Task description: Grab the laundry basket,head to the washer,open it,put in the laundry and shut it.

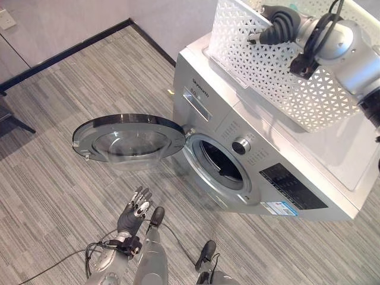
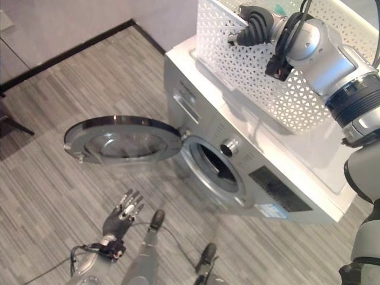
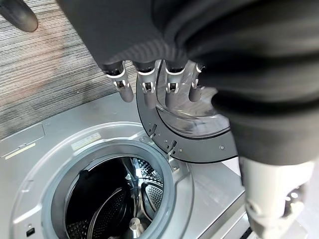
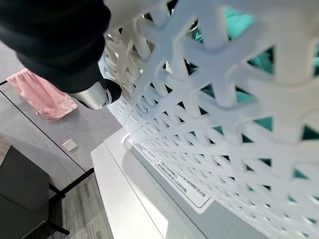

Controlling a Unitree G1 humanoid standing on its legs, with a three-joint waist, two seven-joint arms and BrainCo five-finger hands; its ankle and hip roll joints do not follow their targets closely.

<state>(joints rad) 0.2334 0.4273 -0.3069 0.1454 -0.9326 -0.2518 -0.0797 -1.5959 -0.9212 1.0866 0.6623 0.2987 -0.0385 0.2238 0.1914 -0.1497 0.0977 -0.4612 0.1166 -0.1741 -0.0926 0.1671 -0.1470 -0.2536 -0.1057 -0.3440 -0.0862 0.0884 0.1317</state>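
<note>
The white laundry basket is sitting tilted on top of the washer, with teal laundry showing through its lattice wall. The right hand is curling its fingers over the basket's rim, gripping it. The washer's round door is hanging wide open, exposing the drum. The left hand is hovering low before the door, fingers relaxed, holding nothing.

grey striped floor; dark baseboard along wall; pink cloth and black furniture by wall.
</note>
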